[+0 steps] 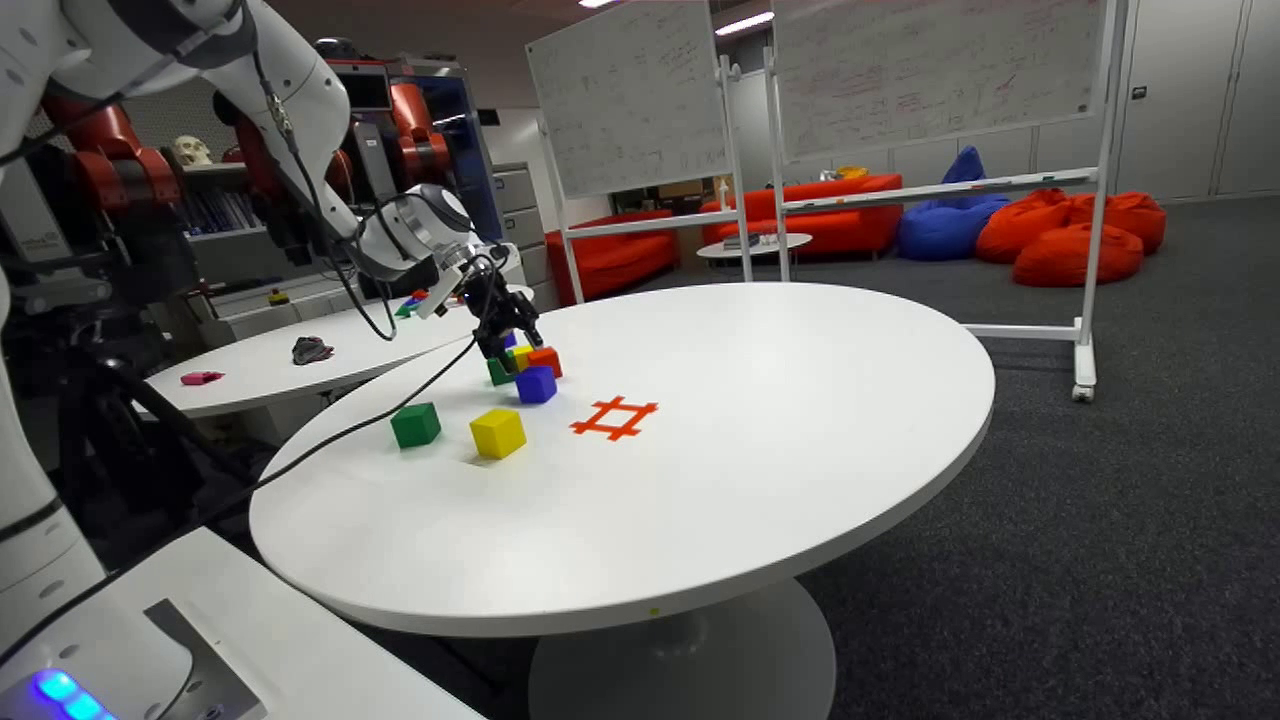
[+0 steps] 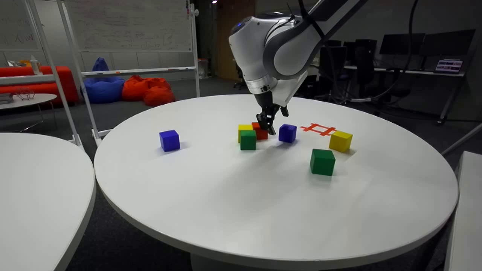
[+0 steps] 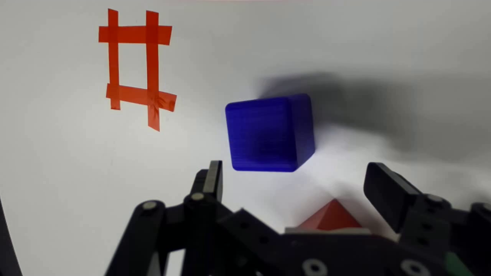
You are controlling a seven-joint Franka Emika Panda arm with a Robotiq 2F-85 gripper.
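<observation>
The gripper (image 3: pixel 294 170) hangs low over a round white table (image 2: pixel 233 210), its two black fingers (image 3: pixel 215 177) standing wide apart. The blue block (image 3: pixel 264 134) lies flat on the table just ahead of the fingertips, nearer the finger at the wrist view's left and apart from both. It is a cube: its edges look about equal, so no long axis can be singled out. Seen from the wrist, its broad upper face is almost square to the view, the top edge rising slightly to the right, with one side face turned right. The red block (image 3: pixel 333 216), partly hidden by the gripper's body, points one corner up the same view; whether it touches a finger cannot be told. A square of red tape (image 3: pixel 152 61) marks the table at upper left, apart from the blue block. In an exterior view, a yellow block (image 2: pixel 244 128) and a green block (image 2: pixel 248 140) cluster with the red block, a second blue block (image 2: pixel 169 140) stands well apart to the left, and another yellow block (image 2: pixel 340 141) and another green block (image 2: pixel 322 162) stand to the right.
</observation>
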